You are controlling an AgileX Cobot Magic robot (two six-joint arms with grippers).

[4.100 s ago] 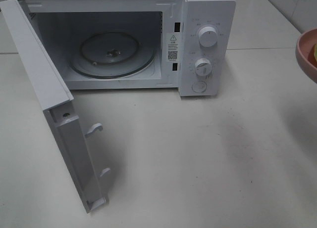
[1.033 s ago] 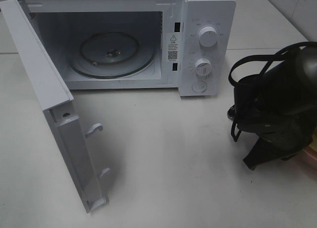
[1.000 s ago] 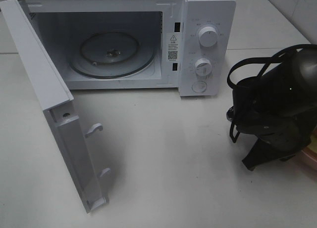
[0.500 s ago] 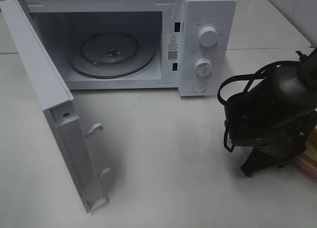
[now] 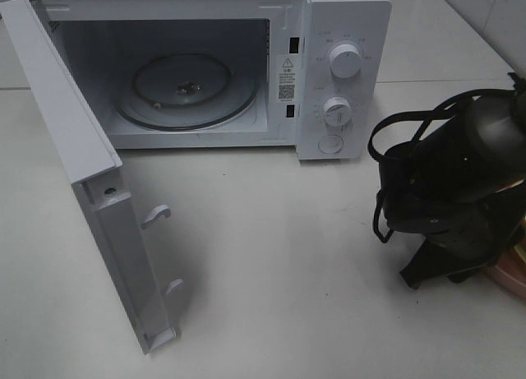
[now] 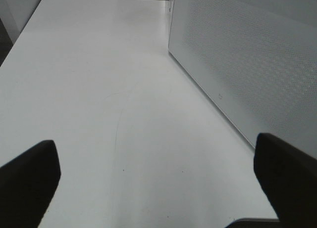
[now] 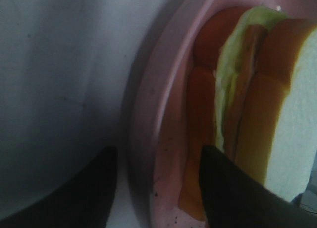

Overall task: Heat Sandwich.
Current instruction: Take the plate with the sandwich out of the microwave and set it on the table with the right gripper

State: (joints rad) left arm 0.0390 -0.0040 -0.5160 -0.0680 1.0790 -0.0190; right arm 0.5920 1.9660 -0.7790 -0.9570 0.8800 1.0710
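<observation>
Pink plate [image 7: 148, 139] with sandwich [image 7: 247, 114] now sits on counter [image 5: 288, 272], microwave [image 5: 345, 67] open | right pincer [image 7: 158, 188] has loosened, straddling the rim | left pincer [image 6: 158, 188] wide, idle | plate needs regrasping.

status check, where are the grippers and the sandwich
Left gripper open, idle. Right gripper astride pink plate rim, jaws apart. Sandwich on plate. Microwave door open.

Sandwich [image 7: 257, 104], seemingly on edge, plated

White table [image 5: 271, 305] carries microwave [image 5: 329, 67] (door open), pink plate [image 5: 511, 274]
</observation>
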